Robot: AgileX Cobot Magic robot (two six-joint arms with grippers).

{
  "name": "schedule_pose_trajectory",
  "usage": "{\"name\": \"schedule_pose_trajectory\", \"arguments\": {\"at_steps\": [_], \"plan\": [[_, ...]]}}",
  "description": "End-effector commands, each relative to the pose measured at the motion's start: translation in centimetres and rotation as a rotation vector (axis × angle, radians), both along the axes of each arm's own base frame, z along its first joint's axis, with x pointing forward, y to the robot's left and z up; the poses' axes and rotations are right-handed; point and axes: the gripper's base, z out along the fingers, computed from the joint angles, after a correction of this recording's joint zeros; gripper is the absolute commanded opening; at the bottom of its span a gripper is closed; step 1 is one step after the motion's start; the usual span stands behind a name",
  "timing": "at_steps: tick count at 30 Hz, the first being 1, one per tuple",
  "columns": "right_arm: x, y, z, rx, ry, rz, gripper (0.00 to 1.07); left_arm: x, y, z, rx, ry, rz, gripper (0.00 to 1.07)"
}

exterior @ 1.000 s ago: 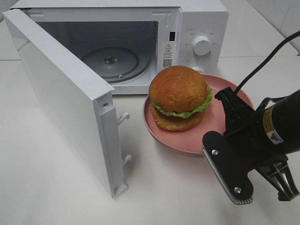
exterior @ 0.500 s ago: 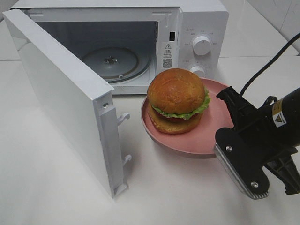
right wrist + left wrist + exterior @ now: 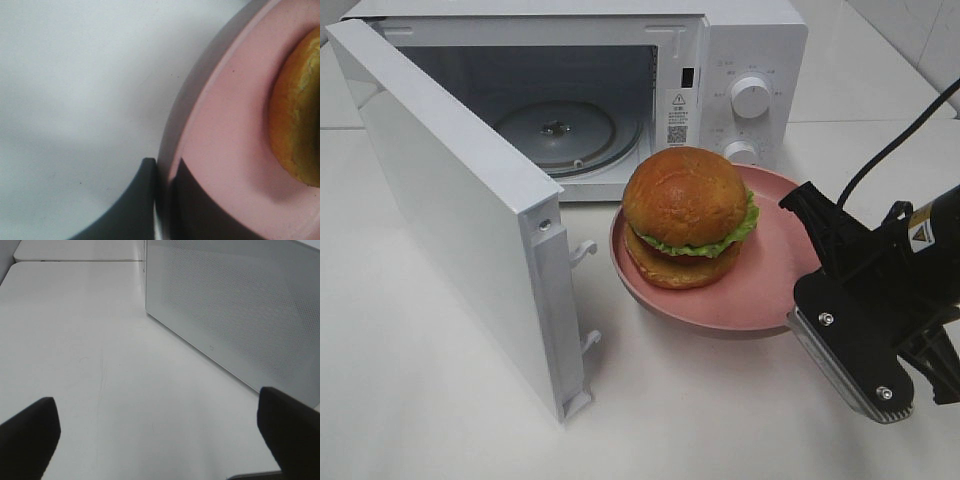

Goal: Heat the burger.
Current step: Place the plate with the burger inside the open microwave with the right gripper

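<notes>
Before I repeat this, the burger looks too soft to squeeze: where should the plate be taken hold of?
Pinch the plate at its right rim, coming in from the right. The burger sits left of centre, leaving bare rim there. The right tool is shut on that rim.

Notes a glossy, finely pitted golden-brown bun on the burger (image 3: 687,200) and a smooth, satin-matt pink plate (image 3: 760,290). Records smooth white semi-gloss casing on the microwave (image 3: 760,30) and its door (image 3: 450,190), a dotted mesh on the door's window, and a clear glass turntable (image 3: 555,132). Finds matt black plastic with a ribbed, metal-looking grey strip on the right gripper (image 3: 162,170), and a smooth, faintly reflective white table (image 3: 440,420).
</notes>
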Motion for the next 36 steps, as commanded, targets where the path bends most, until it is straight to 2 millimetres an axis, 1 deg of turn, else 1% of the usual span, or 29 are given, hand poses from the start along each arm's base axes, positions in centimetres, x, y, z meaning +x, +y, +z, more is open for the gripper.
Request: {"name": "schedule_pose_trajectory", "arguments": {"at_steps": [1, 5, 9, 20, 25, 27, 28, 29, 31, 33, 34, 36], "plan": [[0.5, 0.2, 0.7, 0.038, -0.071, 0.003, 0.00, -0.3, 0.0, 0.0, -0.002, -0.035, 0.003, 1.00], [0.5, 0.4, 0.7, 0.044, -0.077, 0.012, 0.00, -0.3, 0.0, 0.0, -0.002, -0.035, 0.003, 1.00], [0.4, 1.1, 0.9, 0.064, -0.104, 0.036, 0.00, -0.3, 0.0, 0.0, -0.002, -0.035, 0.003, 1.00], [0.6, 1.3, 1.0, 0.077, -0.127, 0.035, 0.00, -0.3, 0.0, 0.0, -0.002, -0.035, 0.003, 1.00], [1.4, 1.9, 1.1, 0.079, -0.128, 0.038, 0.00, -0.3, 0.0, 0.0, -0.002, -0.035, 0.003, 1.00], [1.8, 2.9, 1.0, 0.078, -0.121, 0.064, 0.00, -0.3, 0.0, 0.0, -0.002, -0.035, 0.003, 1.00], [1.8, 2.9, 1.0, 0.078, -0.121, 0.064, 0.00, -0.3, 0.0, 0.0, -0.002, -0.035, 0.003, 1.00], [2.0, 3.5, 0.9, 0.080, -0.117, 0.072, 0.00, -0.3, 0.0, 0.0, -0.002, -0.035, 0.003, 1.00], [2.2, 3.7, 0.9, 0.083, -0.112, 0.068, 0.00, -0.3, 0.0, 0.0, -0.002, -0.035, 0.003, 1.00], [3.1, 4.5, 0.5, 0.083, -0.095, 0.058, 0.00, -0.3, 0.0, 0.0, -0.002, -0.035, 0.003, 1.00], [3.1, 4.5, 0.5, 0.083, -0.095, 0.058, 0.00, -0.3, 0.0, 0.0, -0.002, -0.035, 0.003, 1.00], [3.9, 5.0, 0.6, 0.085, -0.099, 0.058, 0.00, -0.3, 0.0, 0.0, -0.002, -0.035, 0.003, 1.00]]}}
